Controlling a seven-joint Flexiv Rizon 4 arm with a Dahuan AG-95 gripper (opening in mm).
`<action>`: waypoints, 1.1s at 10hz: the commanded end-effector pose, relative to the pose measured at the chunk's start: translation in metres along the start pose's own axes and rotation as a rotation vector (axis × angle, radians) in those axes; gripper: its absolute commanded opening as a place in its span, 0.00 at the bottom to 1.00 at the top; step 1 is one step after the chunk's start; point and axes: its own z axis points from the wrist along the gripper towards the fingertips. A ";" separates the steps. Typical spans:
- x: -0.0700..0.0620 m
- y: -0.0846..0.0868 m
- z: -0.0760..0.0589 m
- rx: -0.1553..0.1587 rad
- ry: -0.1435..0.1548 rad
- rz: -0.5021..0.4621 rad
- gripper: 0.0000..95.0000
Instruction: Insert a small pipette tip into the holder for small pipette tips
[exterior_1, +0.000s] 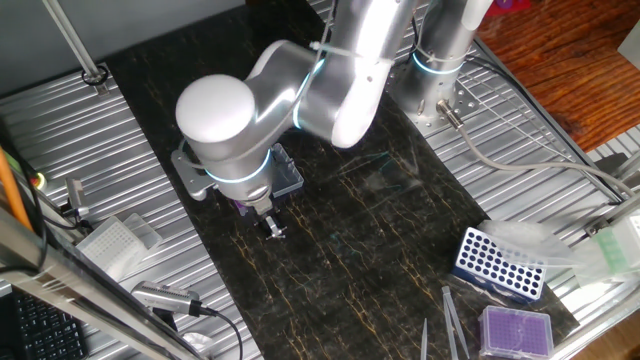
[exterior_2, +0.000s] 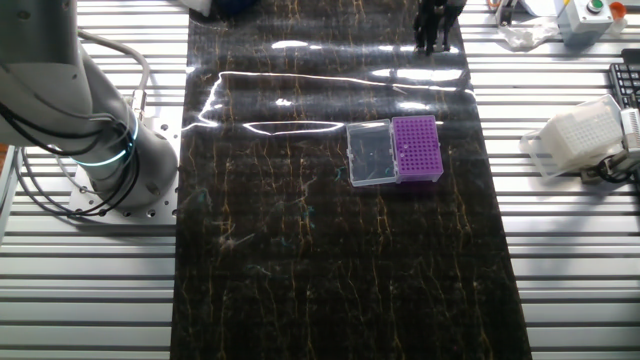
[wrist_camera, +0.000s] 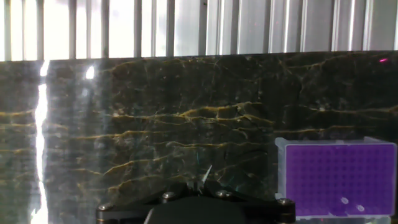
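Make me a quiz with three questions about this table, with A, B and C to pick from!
1. Where does the purple holder stand? A on the dark mat; B on the metal slats; C on the floor.
2. What colour is the rack with big holes? A red; B blue; C green.
3. What is in the tool? A nothing; B a grey stick; C a tiny clear tip.
Answers: 1 A, the other fixed view shows it on the mat. 2 B, its sides are blue. 3 C, the hand view shows the tip poking out between the fingers.
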 end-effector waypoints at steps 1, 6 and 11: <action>0.000 0.000 0.006 0.001 0.000 0.004 0.00; 0.004 -0.005 0.030 0.003 -0.003 0.010 0.00; 0.006 -0.007 0.056 0.001 -0.011 0.015 0.00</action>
